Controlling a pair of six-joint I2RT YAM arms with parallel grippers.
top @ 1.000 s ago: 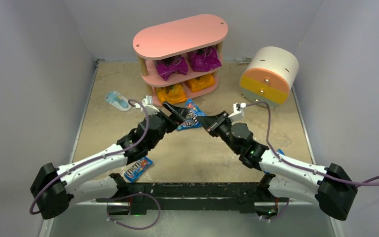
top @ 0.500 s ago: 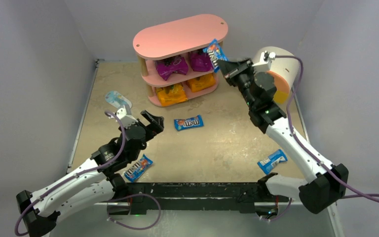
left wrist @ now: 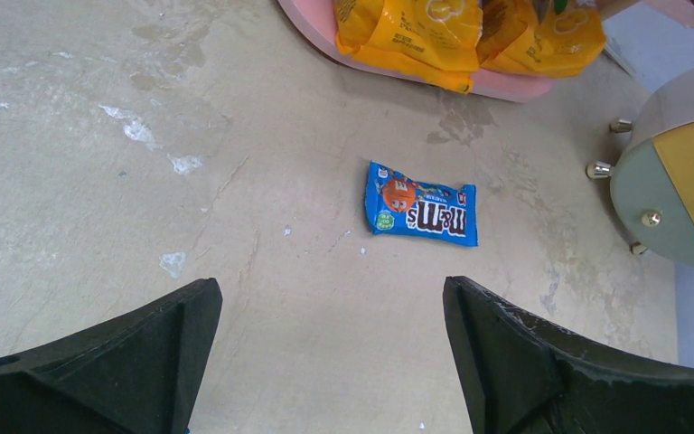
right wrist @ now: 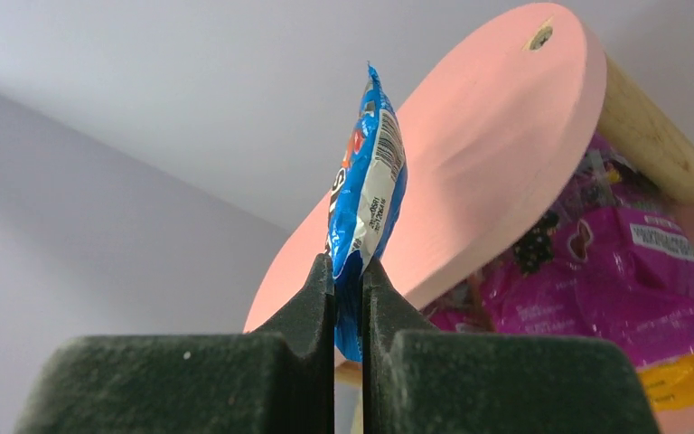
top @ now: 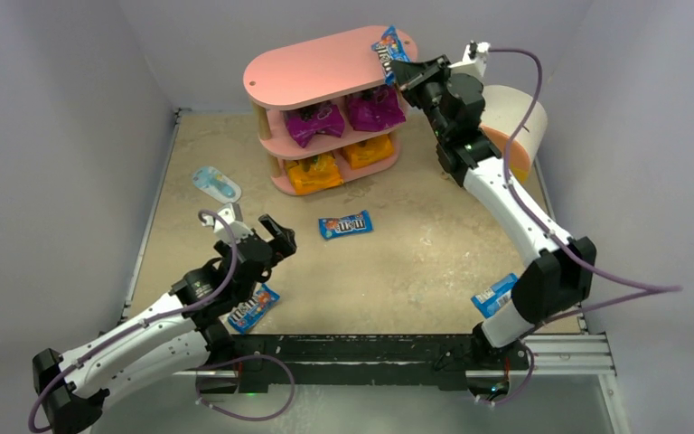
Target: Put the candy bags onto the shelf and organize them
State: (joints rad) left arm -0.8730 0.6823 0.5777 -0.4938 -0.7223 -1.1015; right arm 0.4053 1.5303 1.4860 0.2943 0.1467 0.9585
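The pink shelf (top: 325, 68) holds two purple candy bags (top: 314, 122) on its middle tier and two orange bags (top: 314, 172) on its bottom tier. My right gripper (top: 404, 72) is shut on a blue M&M's packet (top: 389, 50), held on edge just over the right end of the top board (right wrist: 488, 181). The packet (right wrist: 368, 199) is pinched between the right gripper (right wrist: 348, 271) fingers. A second blue packet (top: 345, 224) lies flat mid-table. My left gripper (top: 276, 237) is open and empty, short of that packet (left wrist: 421, 211). Two more blue packets (top: 253, 307) (top: 495, 294) lie near the front edge.
A white, orange and yellow cylindrical drawer unit (top: 515, 127) stands right of the shelf, behind my right arm. A pale blue-and-white oval item (top: 214, 183) lies at the left of the table. Grey walls close in three sides.
My right arm has carried one blue packet from mid-table up to the shelf's top right end. My left gripper has opened wide and drawn back toward the near left.
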